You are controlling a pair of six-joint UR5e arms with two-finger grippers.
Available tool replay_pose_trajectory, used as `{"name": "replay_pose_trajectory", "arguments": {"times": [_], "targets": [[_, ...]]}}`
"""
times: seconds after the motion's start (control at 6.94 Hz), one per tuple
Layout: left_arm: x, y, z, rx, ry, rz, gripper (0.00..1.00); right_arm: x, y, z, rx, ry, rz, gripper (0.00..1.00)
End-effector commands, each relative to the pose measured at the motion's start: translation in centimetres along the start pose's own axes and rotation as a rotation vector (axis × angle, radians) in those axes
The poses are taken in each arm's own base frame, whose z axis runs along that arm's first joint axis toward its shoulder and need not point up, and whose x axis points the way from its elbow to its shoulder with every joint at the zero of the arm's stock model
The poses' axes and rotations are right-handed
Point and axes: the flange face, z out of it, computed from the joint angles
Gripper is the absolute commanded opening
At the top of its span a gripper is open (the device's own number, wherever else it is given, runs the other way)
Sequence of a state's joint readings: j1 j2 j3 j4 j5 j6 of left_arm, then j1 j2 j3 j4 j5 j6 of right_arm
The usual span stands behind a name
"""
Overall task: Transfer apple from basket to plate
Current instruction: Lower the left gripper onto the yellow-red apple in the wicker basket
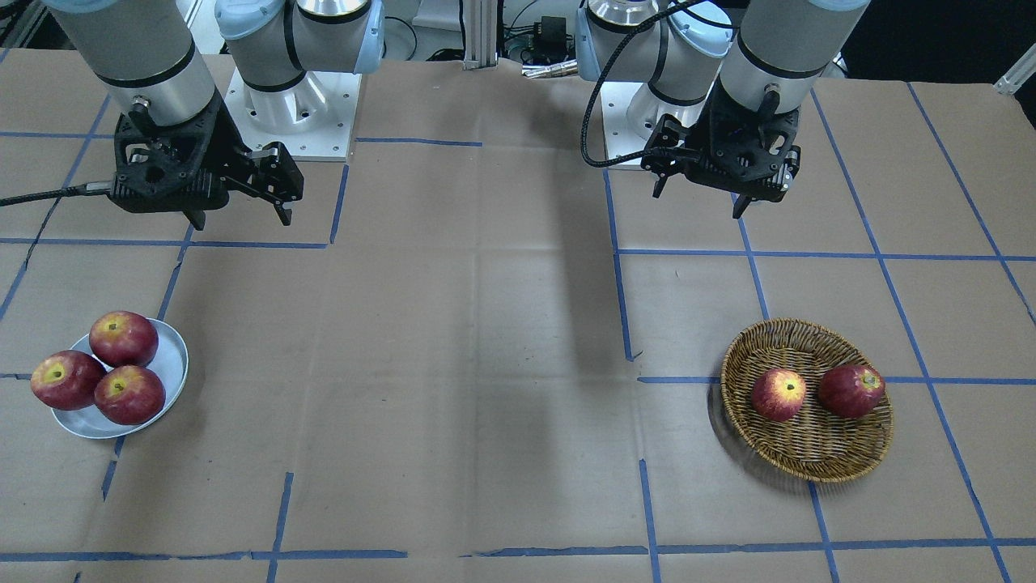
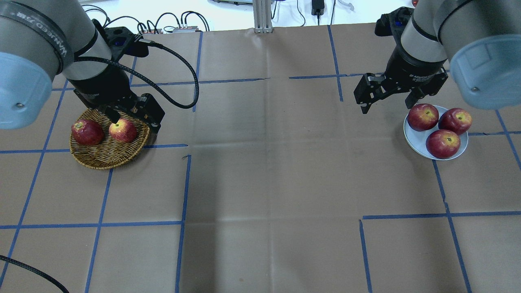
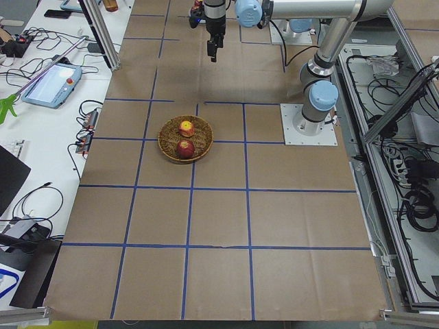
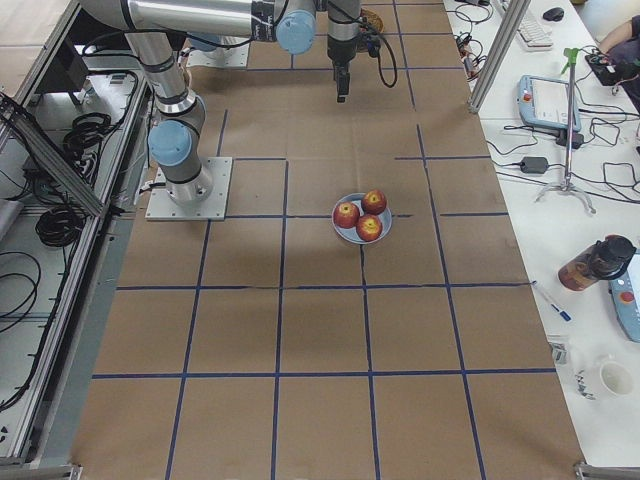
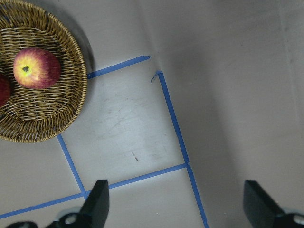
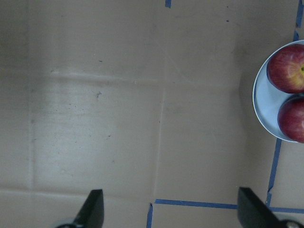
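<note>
Now, table [image 1: 486, 364]: flat top covered in brown cardboard and marked into squares by blue tape lines [image 1: 619, 300]; everything else stands on it.
Left arm [image 1: 777, 48]: grey and silver, with pale blue joint caps, raised over the basket's end of the table.
Right arm [image 1: 129, 57]: the same build, raised over the plate's end.
Basket [image 1: 809, 461]: round, shallow, brown woven wicker, standing on a crossing of tape lines with two apples inside.
Plate [image 1: 174, 364]: small, round, pale blue-white and shallow, well apart from the basket at the far end of the table, filled by three apples.
Left gripper [image 5: 175, 204]: black two-finger pincer, spread wide with nothing between its fingers, hanging above bare cardboard on the robot's side of the basket, clear of the fruit.
Right gripper [image 6: 171, 209]: likewise spread wide and empty, above bare cardboard beside the plate.
Apple [image 1: 779, 394]: red with a yellow-orange blush around its stem, lying in the basket on the side nearer the table's middle.
Dark red apple [image 1: 851, 390]: just beside it in the basket.
Three dark red apples [image 1: 123, 338]: clustered and touching on the plate.
</note>
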State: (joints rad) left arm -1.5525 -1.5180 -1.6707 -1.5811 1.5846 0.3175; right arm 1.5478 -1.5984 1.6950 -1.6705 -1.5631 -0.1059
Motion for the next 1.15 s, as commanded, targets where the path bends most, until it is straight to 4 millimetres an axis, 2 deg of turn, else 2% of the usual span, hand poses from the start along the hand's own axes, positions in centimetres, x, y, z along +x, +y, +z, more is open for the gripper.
{"name": "replay_pose_trajectory", "arguments": {"times": [0.0,0.58,0.86,1.01], "targets": [[0.0,0.0,0.0,-0.001,0.0,0.0,0.99,0.0,0.0,0.1,-0.001,0.0,0.0,1.0],[0.0,-0.2,0.2,0.001,0.001,0.003,0.99,0.0,0.0,0.0,0.0,0.0,0.0,1.0],[-0.3,-1.0,1.0,-0.016,0.007,0.005,0.99,0.0,0.0,0.0,0.0,0.0,-0.002,1.0],[-0.3,-1.0,0.8,-0.012,0.006,0.003,0.99,0.0,0.0,0.0,0.0,0.0,0.0,1.0]]}}
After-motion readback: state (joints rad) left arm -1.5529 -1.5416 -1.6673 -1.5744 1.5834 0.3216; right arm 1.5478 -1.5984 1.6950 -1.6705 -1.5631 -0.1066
